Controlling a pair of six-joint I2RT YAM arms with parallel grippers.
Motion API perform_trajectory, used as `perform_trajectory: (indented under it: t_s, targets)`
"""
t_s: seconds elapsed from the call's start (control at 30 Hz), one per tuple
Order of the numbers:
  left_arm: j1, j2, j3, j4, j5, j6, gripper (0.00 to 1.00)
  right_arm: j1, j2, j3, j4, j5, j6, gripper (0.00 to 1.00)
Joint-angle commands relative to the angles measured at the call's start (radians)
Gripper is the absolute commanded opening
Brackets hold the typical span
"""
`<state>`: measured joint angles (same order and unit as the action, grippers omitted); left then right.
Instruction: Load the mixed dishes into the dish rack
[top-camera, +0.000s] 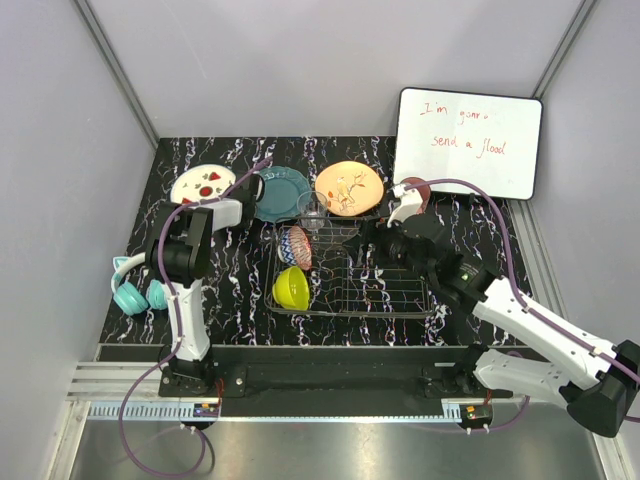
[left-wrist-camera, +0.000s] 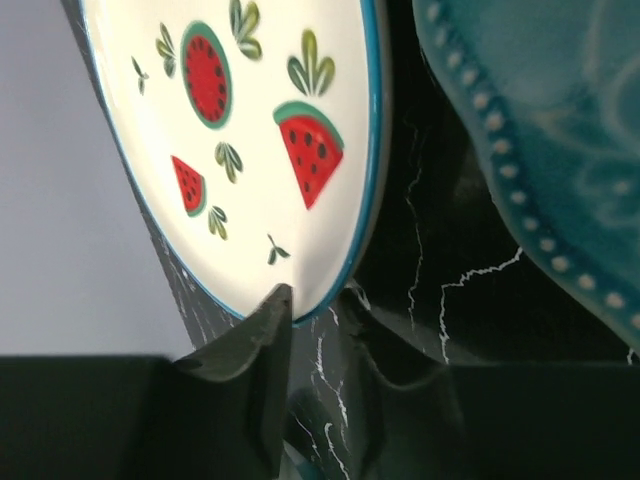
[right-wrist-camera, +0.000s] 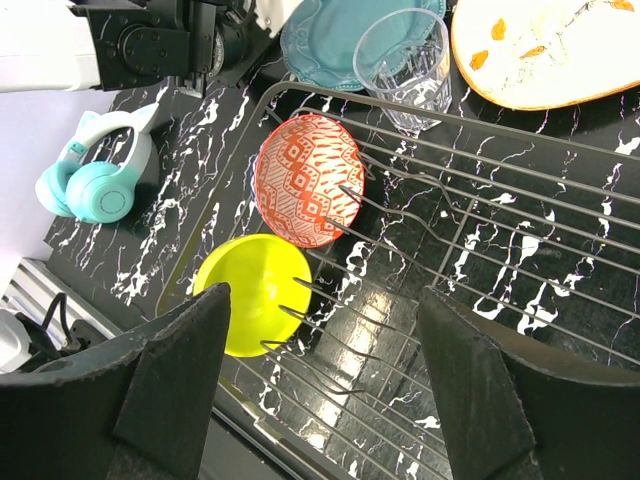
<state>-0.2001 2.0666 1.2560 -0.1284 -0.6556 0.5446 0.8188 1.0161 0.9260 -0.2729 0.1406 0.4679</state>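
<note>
Left of the dish rack (top-camera: 385, 290), my left arm (top-camera: 185, 250) reaches low, its end effector (left-wrist-camera: 315, 300) pinching the white red-speckled plate (left-wrist-camera: 250, 120) by its rim; above the rack, my right end effector (right-wrist-camera: 322, 305) hangs wide.

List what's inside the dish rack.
A red-patterned bowl and a yellow-green bowl sit at the left end of the rack. The wires beside them look bare. The right arm hides its right end, so that part is unseen.
</note>
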Motion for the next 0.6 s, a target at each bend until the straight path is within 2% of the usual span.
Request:
perform_trajectory:
  t_s: [0.0,0.2,0.37,0.57]
  targets:
    - [0.022,0.023,0.057,-0.053,0.053,-0.009,0.19,-0.003,-0.039,-0.010,0.051,0.008,0.017,0.82]
    - [0.045,0.026,0.103,-0.142,0.099,-0.025,0.00,-0.004,-0.050,-0.016,0.051,-0.001,0.020,0.80]
    - [0.056,-0.023,0.085,-0.184,0.123,-0.040,0.00,-0.004,-0.047,-0.013,0.051,-0.004,0.009,0.78]
    - [0.065,-0.181,0.095,-0.273,0.157,-0.072,0.00,-0.003,-0.057,-0.016,0.049,-0.013,0.002,0.77]
